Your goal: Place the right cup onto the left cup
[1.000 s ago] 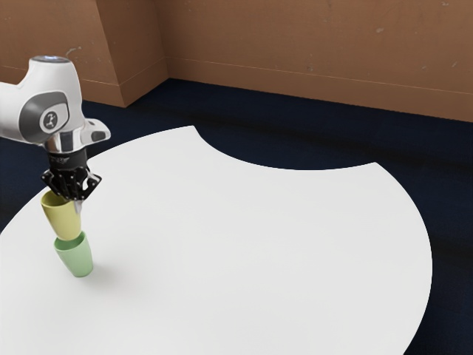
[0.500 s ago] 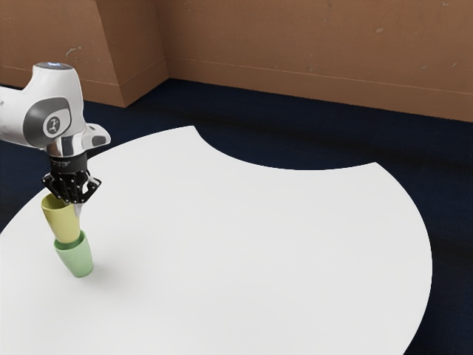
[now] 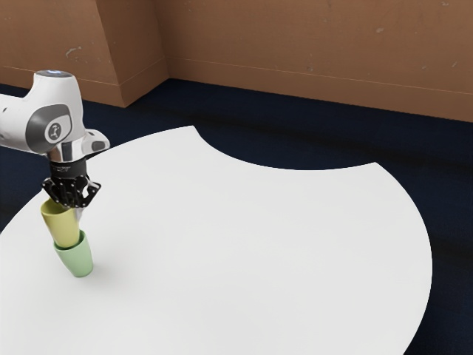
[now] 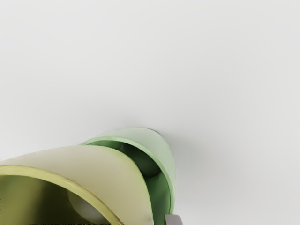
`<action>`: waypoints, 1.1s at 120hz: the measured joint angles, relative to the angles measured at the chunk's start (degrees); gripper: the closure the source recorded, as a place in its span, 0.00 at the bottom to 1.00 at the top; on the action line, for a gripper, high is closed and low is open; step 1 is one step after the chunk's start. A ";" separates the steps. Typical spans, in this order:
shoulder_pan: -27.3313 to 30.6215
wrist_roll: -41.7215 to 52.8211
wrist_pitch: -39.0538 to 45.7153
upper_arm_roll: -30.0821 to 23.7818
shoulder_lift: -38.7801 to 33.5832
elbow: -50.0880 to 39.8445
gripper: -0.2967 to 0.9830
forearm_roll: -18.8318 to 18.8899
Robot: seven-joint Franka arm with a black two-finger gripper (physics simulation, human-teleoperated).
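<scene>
The end effector [image 3: 73, 206] is closed on the yellow cup [image 3: 63, 225], gripping it by the wall at its rim, on the side toward the exterior view's right; the cup is held mouth up directly over the green cup [image 3: 76, 260], and its narrow lower end reaches into the green cup's mouth; most of the yellow cup's body stands above the green rim. The green cup rests upright on the white surface [image 3: 244, 259], its base down, near the exterior view's left; a soft shadow lies beside it. In the wrist view the yellow cup's open mouth and pale outer wall are close to the camera; the green cup's rim curves around part of that wall, with a dark crescent of its interior visible between the two; how deep the yellow base sits inside is hidden. The white arm [image 3: 58, 111] comes in from the exterior view's left; beyond the surface, whose far edge has a curved cutout, are a dark blue floor [image 3: 295, 133] and a brown wall [image 3: 295, 37].
</scene>
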 joint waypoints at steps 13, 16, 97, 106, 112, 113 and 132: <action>-0.20 0.06 0.17 0.01 0.00 0.00 0.66 -0.13; -0.24 0.07 0.20 0.01 0.00 0.00 0.63 -0.15; -8.75 0.33 -5.78 1.13 -3.58 6.44 0.30 -1.26; -13.44 0.97 -7.35 3.66 -3.51 8.74 0.28 -1.58; -16.09 1.57 -8.59 4.40 -3.40 10.78 0.27 -1.88; -16.53 1.68 -8.81 4.53 -3.37 11.13 0.27 -1.95; -25.10 4.08 -12.71 8.73 -2.45 16.68 0.25 -2.74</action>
